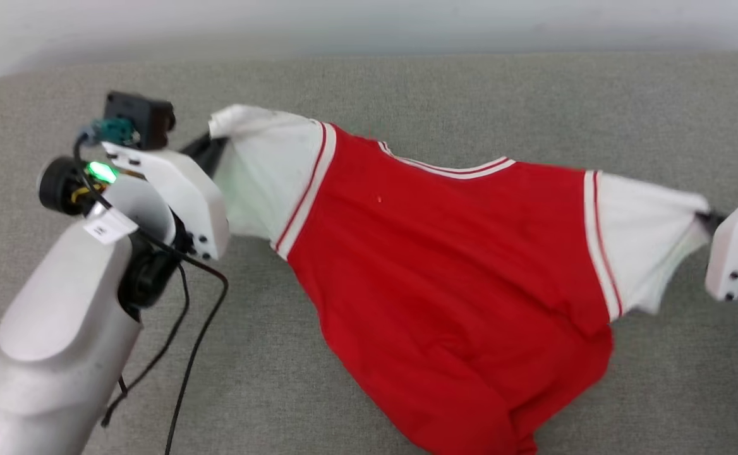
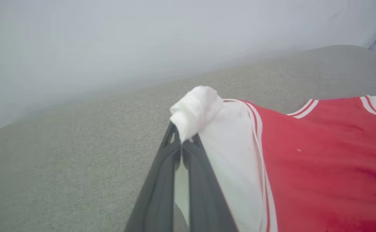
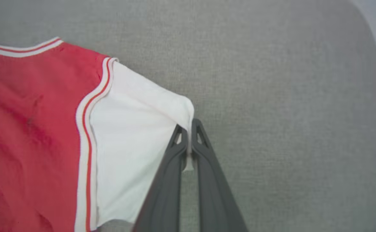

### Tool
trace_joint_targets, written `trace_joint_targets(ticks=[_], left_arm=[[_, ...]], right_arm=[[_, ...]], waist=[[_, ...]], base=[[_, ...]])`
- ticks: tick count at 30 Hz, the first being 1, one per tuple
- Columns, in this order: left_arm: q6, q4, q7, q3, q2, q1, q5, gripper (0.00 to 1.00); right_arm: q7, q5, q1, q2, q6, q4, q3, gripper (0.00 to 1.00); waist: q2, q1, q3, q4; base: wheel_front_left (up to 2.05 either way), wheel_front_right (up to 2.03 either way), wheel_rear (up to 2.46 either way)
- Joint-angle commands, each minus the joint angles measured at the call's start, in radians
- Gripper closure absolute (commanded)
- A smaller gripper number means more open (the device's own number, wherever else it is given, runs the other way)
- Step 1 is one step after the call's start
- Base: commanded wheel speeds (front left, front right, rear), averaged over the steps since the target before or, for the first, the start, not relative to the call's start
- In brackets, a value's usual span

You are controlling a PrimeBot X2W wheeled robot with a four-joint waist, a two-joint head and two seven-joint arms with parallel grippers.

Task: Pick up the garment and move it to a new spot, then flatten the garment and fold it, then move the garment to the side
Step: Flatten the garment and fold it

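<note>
**Head view**
- The garment: red body and white sleeves, stretched across the middle of the frame over the grey cushion. The collar is toward the top, and the hem is bunched at bottom centre-right.
- Left gripper, upper left: jaws pressed together on the tip of one white sleeve.
- Right gripper, right edge: pinching the tip of the other sleeve.
- Black cable, lower left: hangs off the left arm, apart from the cloth.
- Risk: the shirt is held by the two sleeve ends alone, and the red body sags between them. Spreading the arms further would likely put the strain on the sleeve seams or pull cloth out of a grip. The crumpled hem may drag and tuck under itself when the shirt is laid out, leaving a fold to be smoothed.

**Left wrist view**
- A wad of sleeve bulges past the closed fingertips at frame centre — a fairly deep bite that I judge secure.
- Risk: the wad may stay creased once it is let go.

**Right wrist view**
- The jaws at centre are shut on only a thin edge of the sleeve cuff.
- Risk: this is the shallower hold — probably the first to slip under tension, dropping that side onto the cushion.

**Containers**
- None to enter. The garment lies on and over the cushion, not in anything.
</note>
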Motion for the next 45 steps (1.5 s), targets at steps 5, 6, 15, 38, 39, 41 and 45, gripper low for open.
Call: trace_joint_targets(ticks=[5,6,15,38,39,41,45], left_arm=[[0.022,0.040,-0.071,0.037,-0.003,-0.106,0.026,1.00],[0.016,0.055,-0.083,0.042,-0.005,-0.127,0.029,1.00],[-0.036,0.266,-0.181,0.042,-0.033,-0.391,0.076,1.00],[-0.038,0.599,-0.492,0.080,-0.030,-0.961,0.183,1.00],[-0.045,0.607,-0.495,0.076,-0.033,-0.968,0.187,1.00],[-0.055,0.626,-0.501,0.078,-0.041,-0.974,0.183,1.00],[-0.078,0.656,-0.507,0.093,-0.056,-0.964,0.165,1.00]], right_arm=[[-0.053,-0.074,-0.097,-0.021,-0.001,-0.033,-0.032,1.00],[-0.062,-0.089,-0.116,-0.024,-0.001,-0.035,-0.034,1.00],[-0.143,-0.200,-0.349,-0.027,-0.001,-0.005,-0.027,1.00],[-0.440,-0.330,-1.023,0.024,-0.001,0.239,0.072,1.00],[-0.451,-0.329,-1.037,0.031,-0.001,0.255,0.077,1.00],[-0.471,-0.329,-1.058,0.042,-0.001,0.287,0.092,1.00],[-0.507,-0.315,-1.082,0.062,-0.001,0.350,0.127,1.00]], waist=[[-0.0001,0.0000,-0.038,0.001],[-0.0001,0.0000,-0.041,0.001],[-0.0001,0.0000,-0.023,-0.009],[-0.0001,0.0000,0.266,-0.061],[-0.0001,0.0000,0.280,-0.059],[-0.0001,0.0000,0.307,-0.057],[-0.0001,0.0000,0.354,-0.053]], base=[[0.00,0.00,0.00],[0.00,0.00,0.00],[0.00,0.00,0.00],[0.00,0.00,0.00],[0.00,0.00,0.00],[0.00,0.00,0.00],[0.00,0.00,0.00]])
